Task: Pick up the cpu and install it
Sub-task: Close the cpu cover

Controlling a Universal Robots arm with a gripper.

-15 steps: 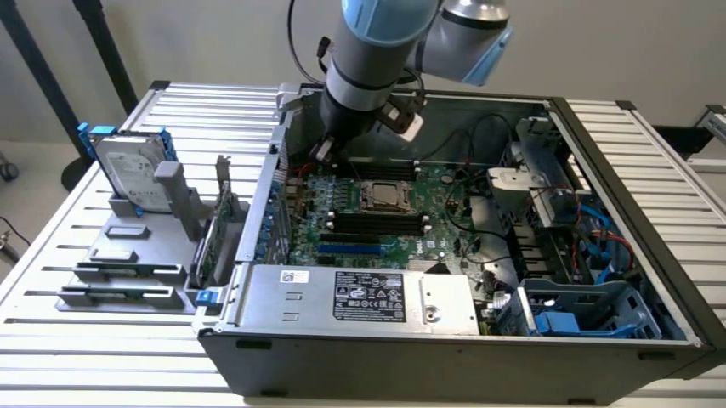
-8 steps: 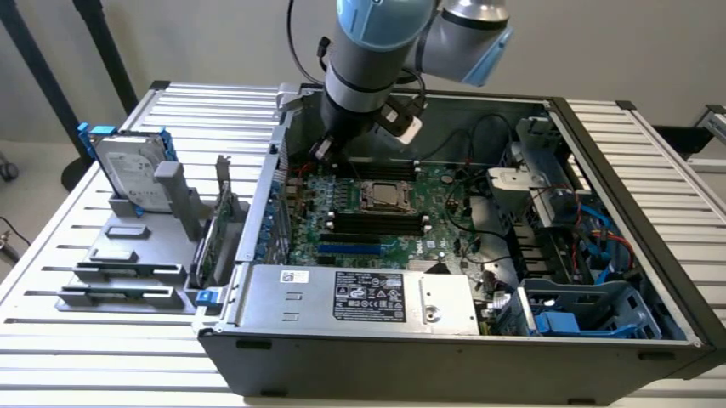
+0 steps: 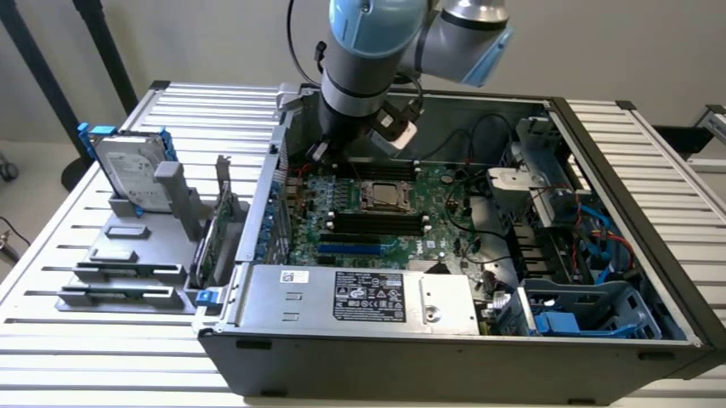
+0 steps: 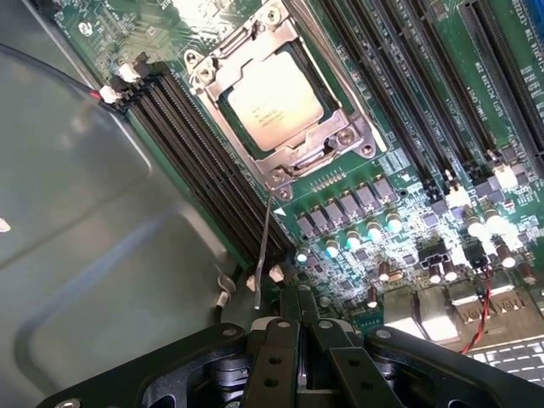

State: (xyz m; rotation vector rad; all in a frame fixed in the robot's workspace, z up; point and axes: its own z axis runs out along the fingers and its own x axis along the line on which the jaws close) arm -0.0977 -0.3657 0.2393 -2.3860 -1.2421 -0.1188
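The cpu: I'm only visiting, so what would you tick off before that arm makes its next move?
1. cpu seated in its socket on the motherboard: ok.
2. Metal frame lying around the cpu: ok.
3. Thin lever beside the socket latched: cannot tell.
4. Claw shut, nothing seen in it: ok.
5. Claw apart from the cpu: ok.
6. Hard drive outside the computer case: ok.

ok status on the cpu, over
Gripper shut, empty, over the motherboard. Cpu sits in its socket, metal frame around it. Thin metal rod juts between socket and gripper.
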